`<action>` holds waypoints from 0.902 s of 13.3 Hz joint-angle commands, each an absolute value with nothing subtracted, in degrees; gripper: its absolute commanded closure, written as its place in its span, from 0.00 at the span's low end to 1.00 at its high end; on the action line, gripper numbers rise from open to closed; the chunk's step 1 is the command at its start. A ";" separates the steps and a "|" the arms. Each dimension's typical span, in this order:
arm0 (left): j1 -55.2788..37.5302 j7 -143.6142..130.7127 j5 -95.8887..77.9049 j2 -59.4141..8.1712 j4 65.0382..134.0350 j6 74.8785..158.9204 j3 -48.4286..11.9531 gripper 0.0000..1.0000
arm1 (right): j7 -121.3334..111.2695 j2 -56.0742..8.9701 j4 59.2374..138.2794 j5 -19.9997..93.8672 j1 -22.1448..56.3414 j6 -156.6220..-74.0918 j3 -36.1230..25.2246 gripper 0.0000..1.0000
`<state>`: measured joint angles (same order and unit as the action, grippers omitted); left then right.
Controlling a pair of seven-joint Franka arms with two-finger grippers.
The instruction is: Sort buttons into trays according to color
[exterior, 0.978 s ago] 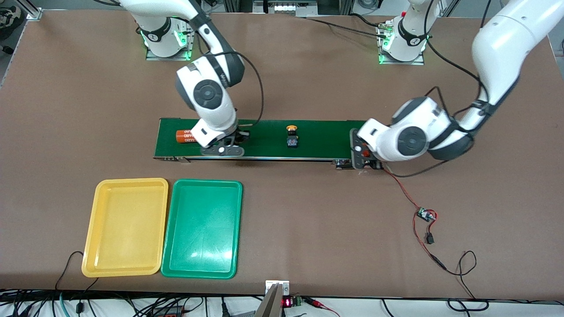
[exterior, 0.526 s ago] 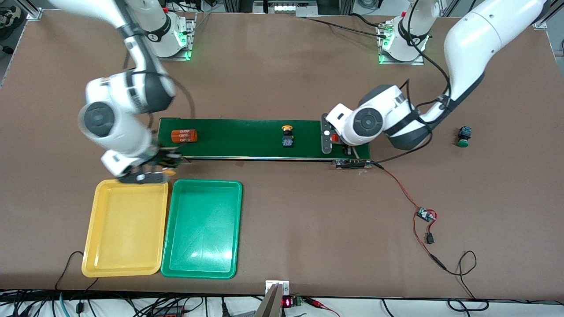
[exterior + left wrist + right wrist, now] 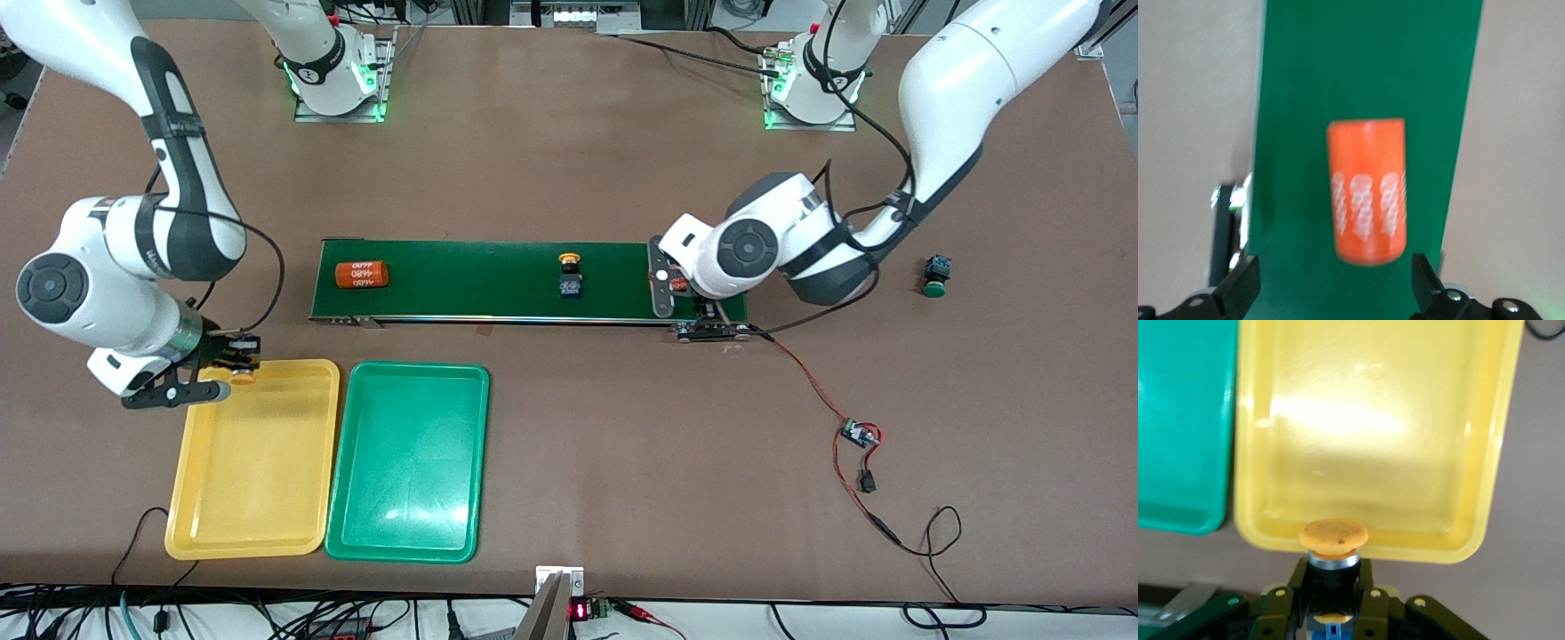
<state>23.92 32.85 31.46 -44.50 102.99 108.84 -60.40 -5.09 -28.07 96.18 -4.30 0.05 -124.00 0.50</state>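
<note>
Right gripper (image 3: 233, 363) hangs over the rim of the yellow tray (image 3: 253, 498) at the edge nearest the conveyor belt (image 3: 480, 280), its fingers clamped on a yellow-capped button (image 3: 1333, 543) held cap-forward toward the tray. Beside the yellow tray, toward the left arm's end of the table, lies the green tray (image 3: 409, 480); the two trays sit side by side and are nearer to the front camera than the belt. On the belt a second yellow-capped button (image 3: 569, 274) rests near the middle, and an orange cylinder (image 3: 362, 274) lies on its side near the right arm's end. Left gripper (image 3: 689, 307) is over the belt's other end; its fingers (image 3: 1241, 287) stand wide apart, holding nothing. A green-capped button (image 3: 934, 275) lies on the table (image 3: 622, 427), well apart from the belt, toward the left arm's end.
</note>
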 commanded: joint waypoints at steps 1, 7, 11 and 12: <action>26.54 27.37 31.99 -41.05 99.94 100.23 -62.92 0.00 | -5.89 -34.61 89.75 -7.81 -2.28 -125.24 1.67 1.00; 27.77 4.93 31.99 -38.41 88.27 89.65 -62.23 0.00 | -5.28 -41.39 86.13 -10.99 -4.75 -128.58 1.58 0.81; 25.58 4.31 30.94 -39.46 76.14 90.00 -55.74 0.00 | -4.92 -42.19 86.57 -10.90 -5.45 -129.90 1.58 0.47; 25.84 2.74 30.33 -39.72 73.85 89.65 -55.11 0.00 | -4.75 -42.27 86.75 -10.81 -5.36 -130.08 1.58 0.21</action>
